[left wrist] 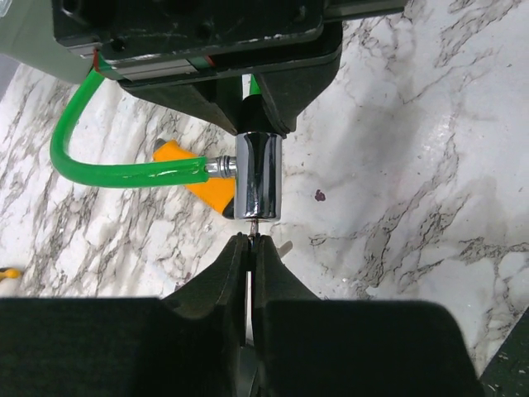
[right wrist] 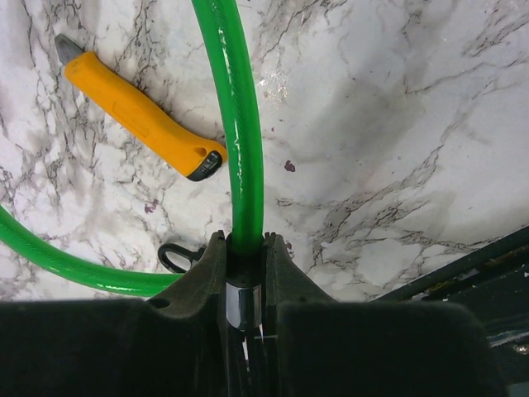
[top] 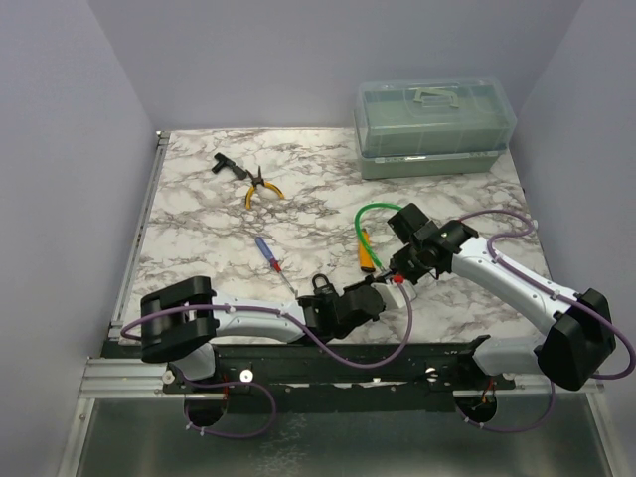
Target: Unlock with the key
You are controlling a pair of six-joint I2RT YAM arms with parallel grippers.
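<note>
My right gripper (right wrist: 245, 241) is shut on a green cable lock (right wrist: 240, 124), gripping its chrome cylinder (right wrist: 240, 304) above the table. In the left wrist view that cylinder (left wrist: 259, 175) hangs upright from the right fingers. My left gripper (left wrist: 250, 241) is shut on the tiny silver key (left wrist: 254, 226). Only the key's tip shows, and it meets the cylinder's lower end. In the top view the two grippers, left (top: 383, 290) and right (top: 402, 268), meet near the front middle of the table.
A black padlock (top: 323, 286) stands by the left wrist. A yellow-handled knife (right wrist: 140, 116) lies under the cable loop. A blue-and-red screwdriver (top: 268, 256), yellow pliers (top: 260, 189), a black tool (top: 224, 166) and a green toolbox (top: 434, 124) lie farther back.
</note>
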